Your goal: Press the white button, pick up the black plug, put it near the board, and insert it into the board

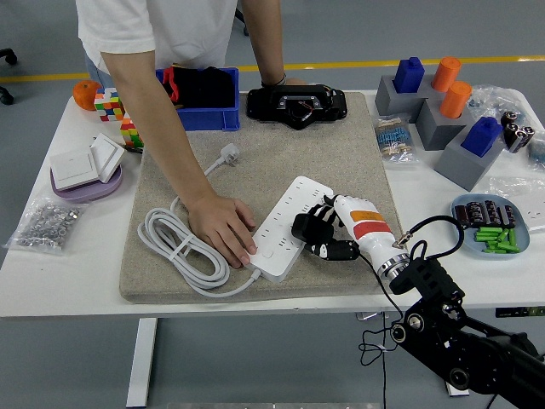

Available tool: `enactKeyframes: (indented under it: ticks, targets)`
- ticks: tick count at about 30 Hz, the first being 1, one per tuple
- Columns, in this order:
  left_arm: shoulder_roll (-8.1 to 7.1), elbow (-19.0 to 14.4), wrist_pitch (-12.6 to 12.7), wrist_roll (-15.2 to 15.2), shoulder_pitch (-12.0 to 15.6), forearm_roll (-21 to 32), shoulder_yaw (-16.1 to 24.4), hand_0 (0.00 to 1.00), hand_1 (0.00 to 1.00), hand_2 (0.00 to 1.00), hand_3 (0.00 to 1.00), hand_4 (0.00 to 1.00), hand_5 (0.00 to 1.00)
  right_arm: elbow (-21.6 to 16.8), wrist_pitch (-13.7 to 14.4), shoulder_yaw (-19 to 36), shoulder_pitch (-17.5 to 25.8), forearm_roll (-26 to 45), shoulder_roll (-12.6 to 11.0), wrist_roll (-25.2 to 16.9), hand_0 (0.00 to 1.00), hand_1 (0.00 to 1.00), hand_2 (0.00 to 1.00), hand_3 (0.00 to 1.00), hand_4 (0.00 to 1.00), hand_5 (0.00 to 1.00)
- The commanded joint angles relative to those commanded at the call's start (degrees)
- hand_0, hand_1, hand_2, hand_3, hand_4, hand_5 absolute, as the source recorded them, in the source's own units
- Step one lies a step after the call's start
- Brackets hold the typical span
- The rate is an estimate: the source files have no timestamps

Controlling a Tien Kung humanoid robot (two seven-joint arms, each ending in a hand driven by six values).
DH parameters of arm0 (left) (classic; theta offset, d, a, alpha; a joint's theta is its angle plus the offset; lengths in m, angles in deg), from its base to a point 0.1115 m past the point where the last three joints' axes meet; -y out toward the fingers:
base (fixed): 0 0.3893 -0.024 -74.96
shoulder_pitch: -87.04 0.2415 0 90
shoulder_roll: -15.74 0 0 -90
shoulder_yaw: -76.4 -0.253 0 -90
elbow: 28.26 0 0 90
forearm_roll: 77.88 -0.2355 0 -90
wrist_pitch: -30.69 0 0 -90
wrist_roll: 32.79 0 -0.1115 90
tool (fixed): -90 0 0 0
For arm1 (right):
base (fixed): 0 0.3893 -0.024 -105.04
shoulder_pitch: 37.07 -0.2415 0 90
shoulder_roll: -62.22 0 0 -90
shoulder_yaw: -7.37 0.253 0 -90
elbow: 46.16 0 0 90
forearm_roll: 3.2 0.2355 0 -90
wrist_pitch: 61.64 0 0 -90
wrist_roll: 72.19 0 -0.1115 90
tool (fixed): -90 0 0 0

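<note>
A white power strip [285, 228] lies diagonally on the grey felt mat [341, 145]. Its white cable [174, 243] is coiled to the left, and its white plug [229, 155] lies further back. My right hand [328, 232] is shut on a black plug [305, 228], holding it against the strip's right edge. A person's hand [223, 228] rests flat on the strip's near end, fingers beside its white button. My left arm is out of view.
A blue bin [204, 100] and a black device [296, 105] sit at the back. White switches on a purple plate [85, 166] and a bag of nuts [43, 223] are at the left. Grey blocks with coloured pegs [443, 111] and a blue dish [494, 226] are at the right.
</note>
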Motion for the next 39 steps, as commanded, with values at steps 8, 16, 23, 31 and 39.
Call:
enactKeyframes:
  ticks: [8,16,23,31,39]
  targets:
    - [0.08,0.0,0.0,0.0,-0.1,0.0,0.0,0.707,0.666,0.586,0.680,0.665,0.259,0.0,0.5,0.2,0.0,0.0,0.0,-0.6,0.402,0.413,0.424,0.467,0.998,0.222]
    - [0.20,0.0,0.0,0.0,0.0,0.0,0.1,0.707,0.666,0.586,0.680,0.664,0.260,-0.1,2.0,0.7,-0.3,0.1,0.0,-2.3,0.326,0.342,0.377,0.467,0.915,0.058]
    - [0.11,0.0,0.0,0.0,-0.1,0.0,-0.1,0.708,0.666,0.586,0.680,0.665,0.261,-0.2,2.4,0.9,-0.7,0.2,0.1,-2.9,0.319,0.335,0.368,0.464,0.910,0.019]
    - [0.01,0.0,0.0,0.0,0.0,0.3,-0.6,0.707,0.666,0.586,0.679,0.665,0.261,1.5,3.1,0.3,-0.9,1.0,0.7,-3.8,0.312,0.329,0.350,0.457,0.912,0.002]
    - [-0.12,0.0,-0.1,-0.1,0.0,0.6,-1.3,0.707,0.666,0.586,0.680,0.665,0.261,2.7,3.3,1.5,-2.3,0.6,1.7,-3.7,0.324,0.338,0.359,0.458,0.910,0.002]
